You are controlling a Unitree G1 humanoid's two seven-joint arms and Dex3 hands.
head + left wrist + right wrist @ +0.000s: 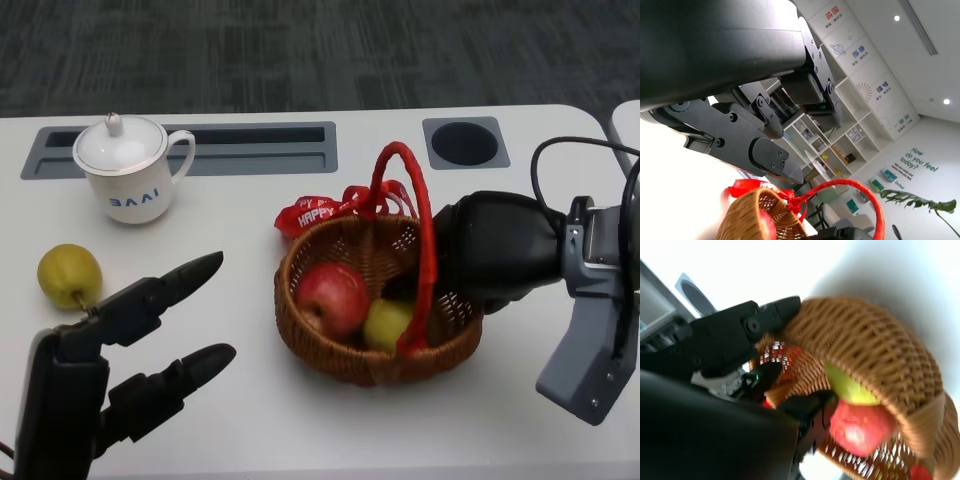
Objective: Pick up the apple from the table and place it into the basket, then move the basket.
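A brown wicker basket (330,365) with a red handle (425,230) stands mid-table and holds a red apple (332,297) and a green apple (388,322). My right hand (495,250) is at the basket's right side. In the right wrist view one finger (740,335) lies on the outside of the basket (880,345) wall while others reach inside, near the green apple (847,387) and red apple (860,427), so it straddles the wall. My left hand (150,340) hovers at the lower left with its fingers spread and nothing in it.
A yellow-green apple (70,275) lies on the table at the left, just beyond my left hand. A white lidded cup (125,170) stands at the back left by a grey slot. A red ribbon (320,212) hangs behind the basket. A round recess (464,143) sits at the back right.
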